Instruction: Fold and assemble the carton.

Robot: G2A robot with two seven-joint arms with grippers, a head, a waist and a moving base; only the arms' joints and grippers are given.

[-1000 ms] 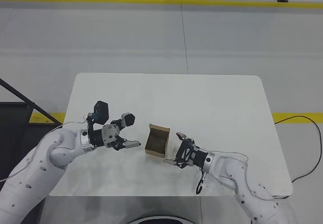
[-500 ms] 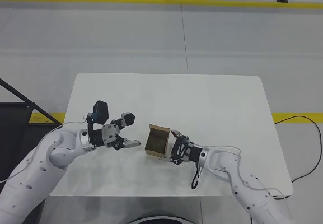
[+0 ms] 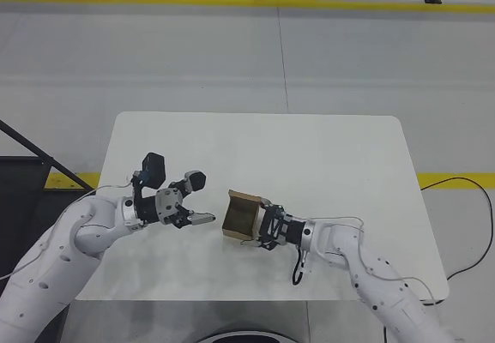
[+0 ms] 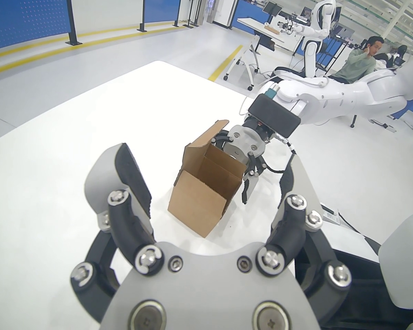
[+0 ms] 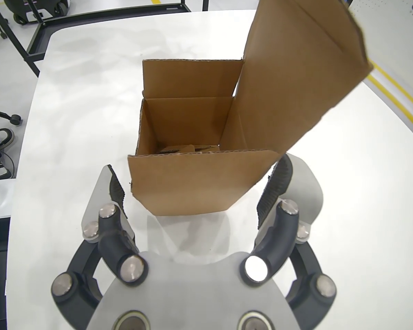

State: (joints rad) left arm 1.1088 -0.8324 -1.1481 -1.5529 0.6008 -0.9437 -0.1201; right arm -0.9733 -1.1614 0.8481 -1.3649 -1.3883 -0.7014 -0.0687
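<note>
Since one second ago the right gripper (image 3: 259,228) has come forward to the carton (image 3: 241,214), and it now stands just beside the wall that faces it. Meanwhile, the left gripper (image 3: 200,201) has kept almost the same place.

I count one carton, two grippers and one table (image 3: 333,163). The carton is brown cardboard and stands upright with its top open, on the front middle part of the table, between the two grippers.

From the top view I get only the general layout. The right wrist view shows me the inside of the carton, with the bottom flaps folded flat. One long flap stands high on one side, a shorter flap stands at the far wall, and the near flap leans outward, over the space between the right gripper's fingers. The left wrist view shows the other side: a plain closed wall toward the left gripper, and the right gripper behind the carton with one finger pointing down beside it.

The left arm is bent at the elbow and its gripper points sideways at the carton, near it but apart. Its fingers are spread wide and hold nothing. The right forearm reaches in from the front right corner. Its fingers are also spread, not closed on the flap. I cannot tell if one pad touches the cardboard.
</note>
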